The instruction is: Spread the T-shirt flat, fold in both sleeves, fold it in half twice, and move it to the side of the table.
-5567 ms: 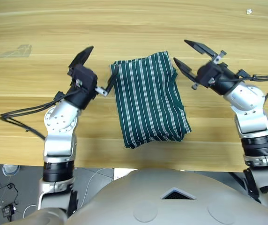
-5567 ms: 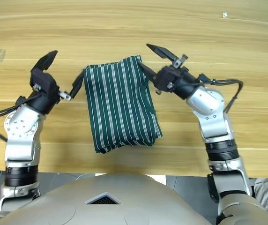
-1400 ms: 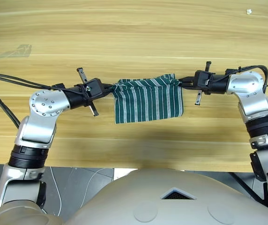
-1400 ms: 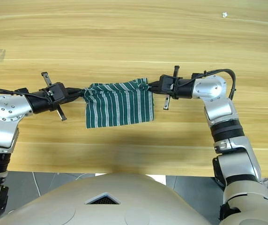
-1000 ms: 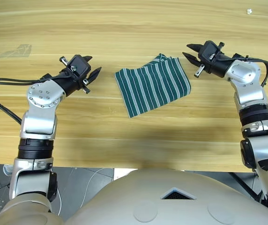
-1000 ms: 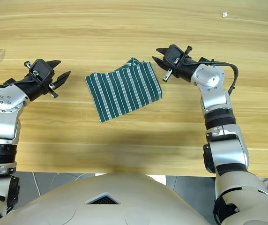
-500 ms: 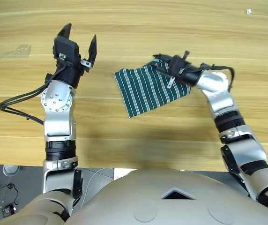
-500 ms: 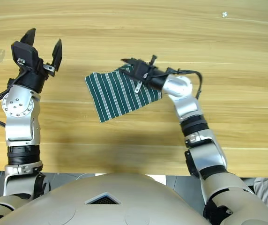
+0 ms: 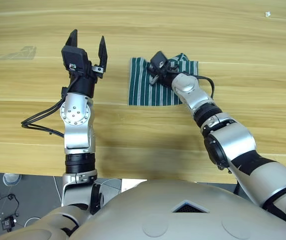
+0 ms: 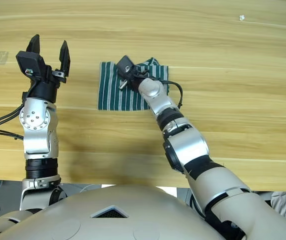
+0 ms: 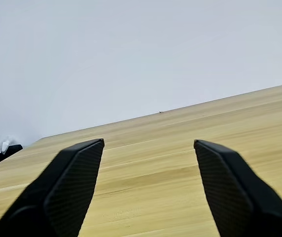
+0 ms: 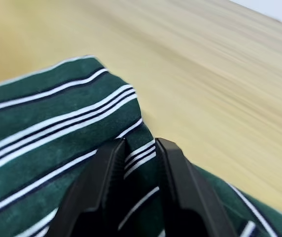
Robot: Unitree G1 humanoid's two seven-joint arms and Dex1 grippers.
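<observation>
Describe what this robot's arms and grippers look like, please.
The left arm and right arm are silver cylinders joined by black rings. Black cables loop alongside. The left gripper and right gripper are black, each with two tapering fingers.

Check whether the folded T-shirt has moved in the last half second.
Yes. The T-shirt has turned square and slid away from the robot: its near corner crossed the table's plank seam before; now its near edge lies roughly along it.
</observation>
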